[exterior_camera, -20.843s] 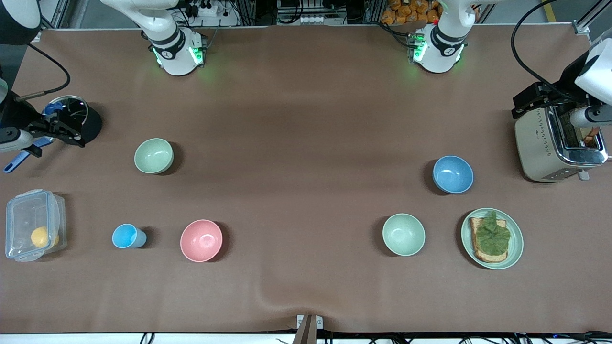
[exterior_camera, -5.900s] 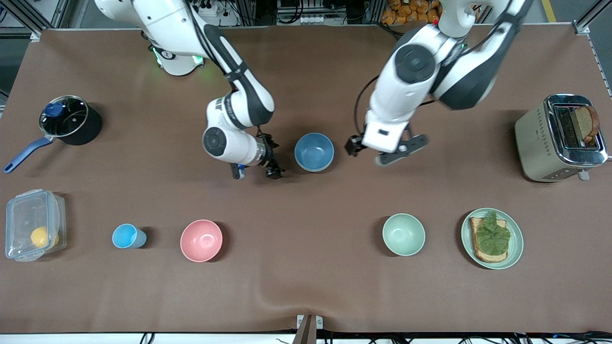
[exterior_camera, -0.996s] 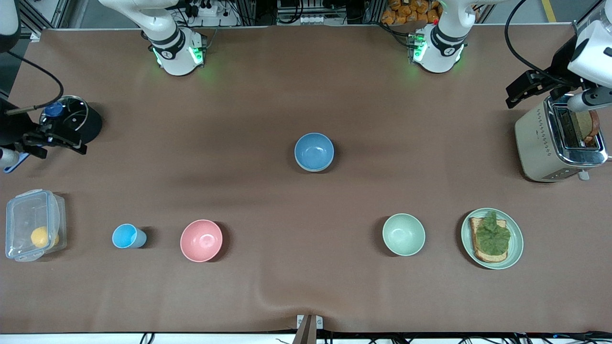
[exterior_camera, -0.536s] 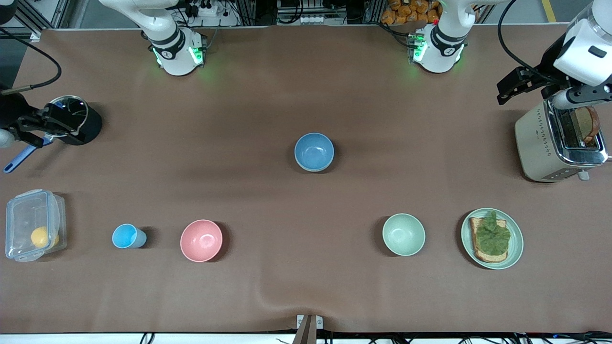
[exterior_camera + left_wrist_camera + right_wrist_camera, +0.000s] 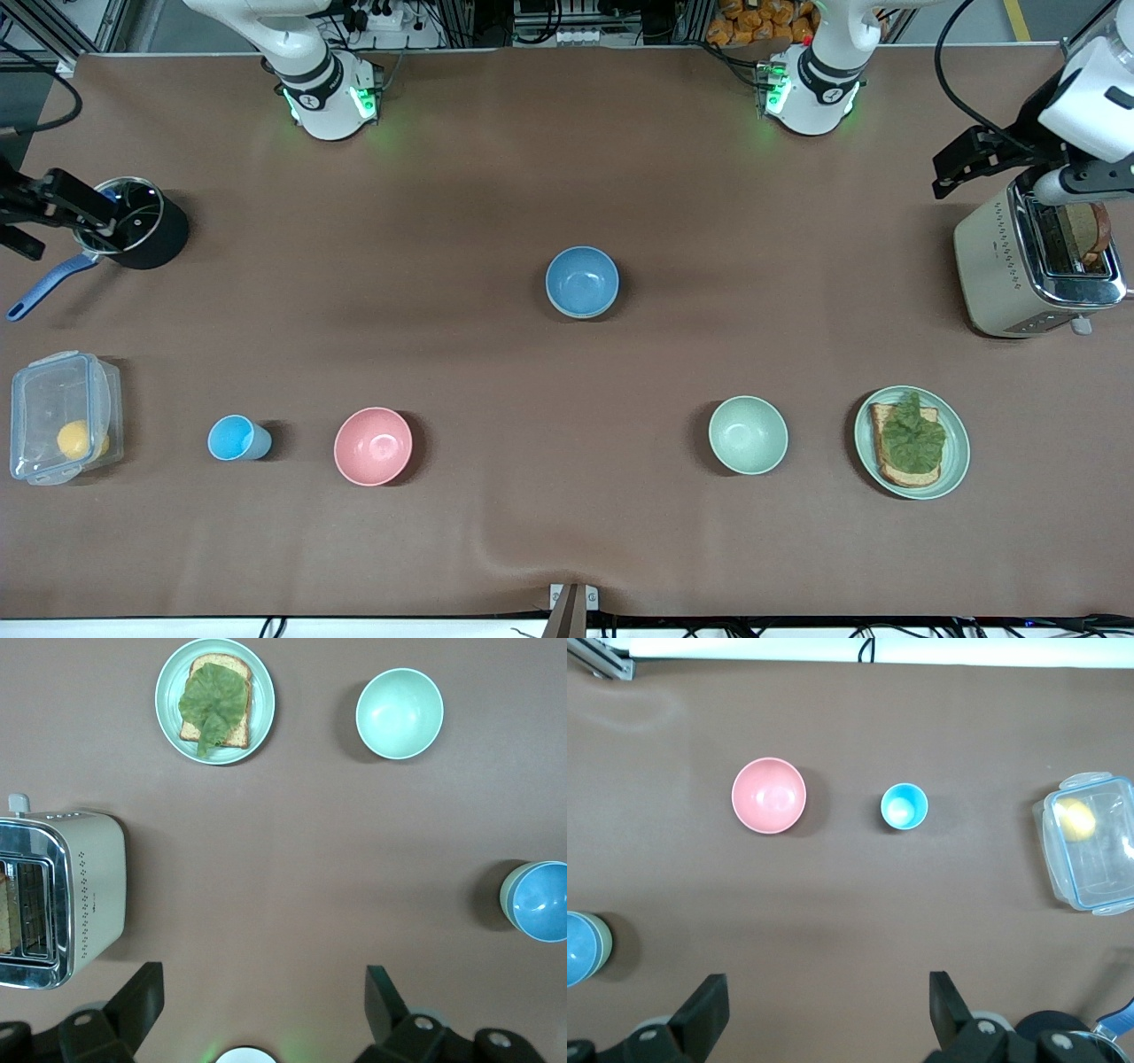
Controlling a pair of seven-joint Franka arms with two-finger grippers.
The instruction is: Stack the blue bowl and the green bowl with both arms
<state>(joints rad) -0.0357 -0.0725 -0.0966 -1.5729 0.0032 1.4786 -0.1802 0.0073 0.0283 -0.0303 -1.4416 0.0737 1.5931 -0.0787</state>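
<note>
Blue bowl [image 5: 582, 281], round, matte, nests in green bowl [image 5: 505, 896].

The green bowl [image 5: 507, 895] shows only as a rim beneath the blue bowl [image 5: 540, 901].

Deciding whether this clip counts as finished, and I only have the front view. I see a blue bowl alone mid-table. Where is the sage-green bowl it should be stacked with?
Observer: Under it. The left wrist view shows the green bowl as a sage rim around the blue bowl, which sits nested inside.
Operator: Is the left pincer holding anything?
Observer: No. The left pincer, up by the toaster, has its fingers wide apart with only bare table between them.
Operator: And the right one?
Observer: The right pincer, up by the pot, is open and empty too.
</note>
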